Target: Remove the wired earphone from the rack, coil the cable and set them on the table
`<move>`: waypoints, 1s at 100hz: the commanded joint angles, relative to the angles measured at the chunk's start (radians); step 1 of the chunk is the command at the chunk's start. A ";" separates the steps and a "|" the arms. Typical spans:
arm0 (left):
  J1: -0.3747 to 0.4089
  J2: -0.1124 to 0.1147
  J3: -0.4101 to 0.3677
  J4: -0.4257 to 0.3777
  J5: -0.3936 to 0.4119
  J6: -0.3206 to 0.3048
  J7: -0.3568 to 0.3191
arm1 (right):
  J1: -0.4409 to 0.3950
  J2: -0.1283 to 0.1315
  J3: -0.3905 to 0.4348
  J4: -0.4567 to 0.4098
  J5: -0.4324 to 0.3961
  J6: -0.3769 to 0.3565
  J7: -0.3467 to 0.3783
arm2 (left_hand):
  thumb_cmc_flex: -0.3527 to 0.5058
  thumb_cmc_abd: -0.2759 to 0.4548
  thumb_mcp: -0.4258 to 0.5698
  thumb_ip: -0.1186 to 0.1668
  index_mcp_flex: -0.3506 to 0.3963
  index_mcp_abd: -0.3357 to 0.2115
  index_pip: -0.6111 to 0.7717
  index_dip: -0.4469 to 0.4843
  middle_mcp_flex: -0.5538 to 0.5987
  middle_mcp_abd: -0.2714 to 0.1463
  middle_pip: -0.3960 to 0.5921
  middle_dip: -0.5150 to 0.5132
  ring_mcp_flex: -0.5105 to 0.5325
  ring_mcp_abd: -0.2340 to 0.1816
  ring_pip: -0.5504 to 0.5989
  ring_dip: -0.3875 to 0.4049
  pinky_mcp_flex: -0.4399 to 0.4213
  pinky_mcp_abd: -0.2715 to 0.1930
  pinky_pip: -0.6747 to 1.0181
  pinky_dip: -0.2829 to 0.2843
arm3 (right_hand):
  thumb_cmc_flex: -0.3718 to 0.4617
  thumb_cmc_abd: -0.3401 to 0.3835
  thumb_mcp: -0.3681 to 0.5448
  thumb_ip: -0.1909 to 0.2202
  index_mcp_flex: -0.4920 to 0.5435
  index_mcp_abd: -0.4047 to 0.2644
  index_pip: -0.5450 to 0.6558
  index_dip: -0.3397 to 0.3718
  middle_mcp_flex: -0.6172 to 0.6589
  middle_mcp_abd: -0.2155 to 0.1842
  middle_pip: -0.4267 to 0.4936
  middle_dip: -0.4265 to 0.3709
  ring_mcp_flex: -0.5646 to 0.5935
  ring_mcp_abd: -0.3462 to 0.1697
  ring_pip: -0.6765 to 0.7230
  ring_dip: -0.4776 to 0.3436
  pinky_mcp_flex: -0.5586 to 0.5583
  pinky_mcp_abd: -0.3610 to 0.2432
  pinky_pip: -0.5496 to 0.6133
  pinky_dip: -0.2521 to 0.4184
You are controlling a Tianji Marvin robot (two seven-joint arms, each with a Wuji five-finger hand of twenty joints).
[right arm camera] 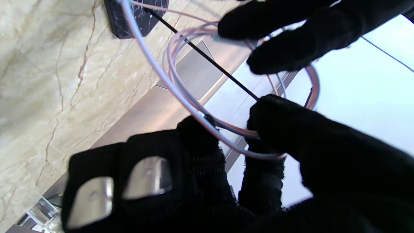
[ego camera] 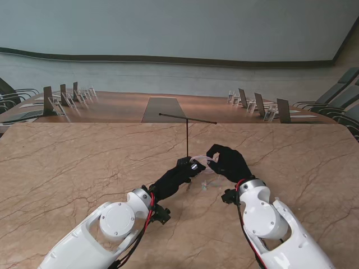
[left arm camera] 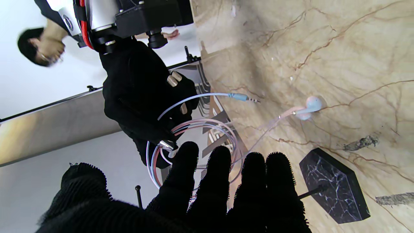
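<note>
Wired earphone [left arm camera: 309, 106]: cable [left arm camera: 194, 129] looped in several pink-white coils at frame centre, both earbuds hanging above marble tabletop [ego camera: 84, 168], plug [left arm camera: 242, 97] hanging free. Right hand [ego camera: 227, 161] pinches the coil btwn thumb and fingers; left hand [ego camera: 188, 168], fingers extended w/ tips at the loops, grip unclear. Rack [ego camera: 187, 137] w/ dark marble base stands just beside both hands.

rack [ego camera: 187, 137] on table [ego camera: 73, 168]; coiled cable [left arm camera: 197, 127] between both hands
</note>
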 commanded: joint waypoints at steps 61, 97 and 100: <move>0.065 0.011 -0.075 -0.022 0.095 -0.010 0.038 | 0.006 0.051 0.085 -0.071 -0.120 -0.079 0.162 | 0.024 0.020 -0.016 -0.001 0.034 -0.071 0.244 0.206 0.178 0.059 0.229 0.341 0.142 0.157 0.326 0.365 0.065 0.161 0.346 0.279 | 0.010 0.026 0.100 0.132 0.123 -0.127 0.106 0.060 0.050 0.087 0.064 0.018 0.025 0.079 0.131 0.026 0.068 -0.156 0.230 -0.069; 0.077 0.010 -0.091 -0.012 0.124 -0.026 0.064 | -0.049 0.078 0.132 -0.154 -0.157 -0.149 0.260 | 0.032 0.020 -0.014 0.000 0.028 -0.098 0.177 0.158 0.174 0.052 0.186 0.303 0.139 0.146 0.285 0.347 0.053 0.149 0.316 0.268 | -0.023 0.003 0.131 0.142 0.156 -0.140 0.066 0.083 -0.059 0.100 0.097 -0.020 0.023 0.055 0.101 -0.063 0.059 -0.160 0.207 -0.175; 0.078 0.010 -0.091 -0.012 0.126 -0.026 0.065 | -0.054 0.080 0.136 -0.160 -0.157 -0.157 0.268 | 0.032 0.019 -0.015 0.000 0.027 -0.099 0.173 0.155 0.174 0.052 0.184 0.300 0.138 0.146 0.284 0.346 0.053 0.148 0.313 0.266 | -0.023 0.004 0.133 0.142 0.157 -0.141 0.065 0.084 -0.069 0.100 0.097 -0.020 0.016 0.053 0.099 -0.067 0.055 -0.161 0.206 -0.178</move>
